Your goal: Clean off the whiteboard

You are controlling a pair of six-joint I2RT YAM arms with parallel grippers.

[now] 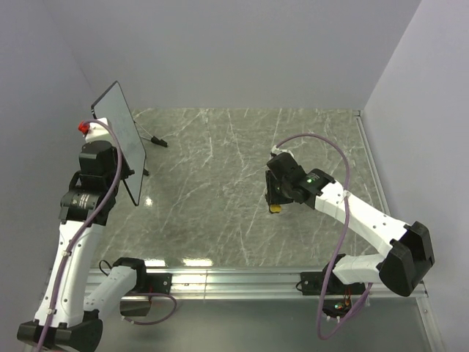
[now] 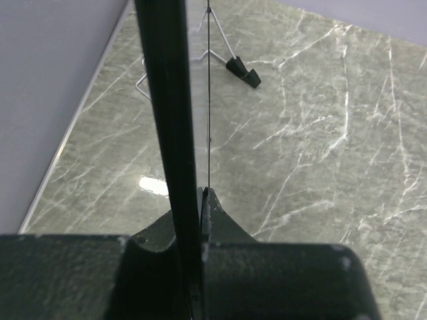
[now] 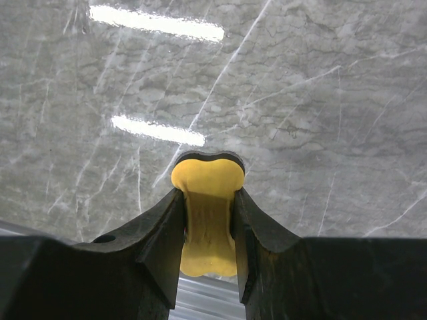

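Observation:
The whiteboard (image 1: 119,132) stands tilted at the far left, lifted off the table, with its glossy face turned right. I cannot make out marks on it. My left gripper (image 1: 130,178) is shut on its left edge. In the left wrist view the board shows edge-on as a black rim (image 2: 165,120) clamped between the fingers of the left gripper (image 2: 195,203). My right gripper (image 1: 275,199) hovers over the middle of the table, well right of the board, shut on the yellow bone-shaped eraser (image 1: 275,209). In the right wrist view the eraser (image 3: 207,213) sits between the fingers of the right gripper (image 3: 207,200).
A thin wire stand with a black foot (image 1: 157,141) sticks out to the right from the board; it also shows in the left wrist view (image 2: 243,72). Grey walls close in left, back and right. A metal rail (image 1: 234,279) runs along the near edge.

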